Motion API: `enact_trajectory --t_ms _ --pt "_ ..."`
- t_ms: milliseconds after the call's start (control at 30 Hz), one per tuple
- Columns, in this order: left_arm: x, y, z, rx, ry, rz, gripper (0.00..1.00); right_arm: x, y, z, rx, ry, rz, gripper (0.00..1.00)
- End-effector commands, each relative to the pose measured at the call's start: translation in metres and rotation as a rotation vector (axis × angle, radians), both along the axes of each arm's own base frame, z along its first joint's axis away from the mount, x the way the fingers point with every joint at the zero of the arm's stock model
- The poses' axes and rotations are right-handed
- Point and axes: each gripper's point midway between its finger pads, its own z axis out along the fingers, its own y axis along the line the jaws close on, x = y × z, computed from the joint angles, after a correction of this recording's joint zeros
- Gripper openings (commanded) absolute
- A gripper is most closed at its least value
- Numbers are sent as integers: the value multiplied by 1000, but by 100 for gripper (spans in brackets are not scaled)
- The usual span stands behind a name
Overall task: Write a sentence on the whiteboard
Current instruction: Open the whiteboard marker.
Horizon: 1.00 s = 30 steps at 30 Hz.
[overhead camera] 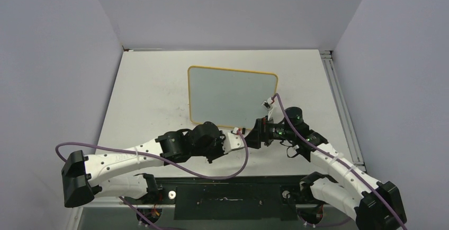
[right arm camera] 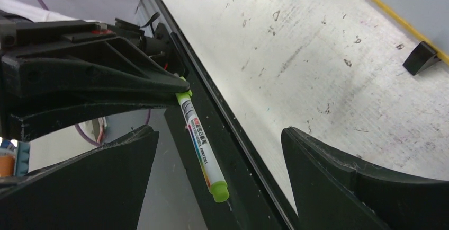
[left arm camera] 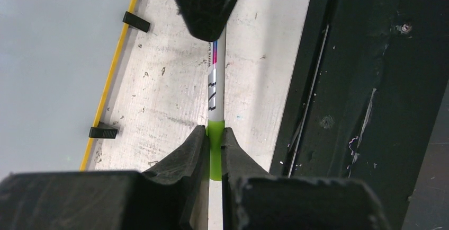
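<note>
The whiteboard (overhead camera: 233, 95) lies flat at mid-table, pale grey with a yellow frame. Its face is blank; no sentence shows. Its edge and black clip feet (left arm camera: 136, 21) appear in the left wrist view. Just in front of the board, my left gripper (left arm camera: 214, 134) is shut on the green end of a white marker (left arm camera: 216, 87). The marker points at my right gripper (overhead camera: 263, 126). In the right wrist view the marker (right arm camera: 201, 150) hangs between my right gripper's (right arm camera: 217, 182) wide-open fingers, untouched, with its other green end (right arm camera: 218, 192) lowest.
A black rail (left arm camera: 370, 81) runs along the table's near edge, under both grippers. Purple cables (overhead camera: 222, 174) loop from the arms. A metal track (overhead camera: 339, 97) lines the right table edge. Grey walls close in on three sides.
</note>
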Motion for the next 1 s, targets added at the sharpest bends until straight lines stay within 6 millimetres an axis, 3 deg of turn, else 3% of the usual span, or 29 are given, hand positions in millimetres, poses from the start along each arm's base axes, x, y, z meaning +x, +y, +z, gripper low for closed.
enact_trajectory --t_ms 0,267,500,967 --pt "-7 -8 10 -44 11 -37 0 -11 3 17 14 -75 149 88" --pt "-8 -12 7 -31 26 -49 0 -19 16 23 47 -82 175 71" --pt "-8 -12 8 -44 31 -41 0 -33 38 24 94 -75 201 65" --pt "-6 -10 11 -52 23 -28 0 -35 37 13 79 -56 191 41"
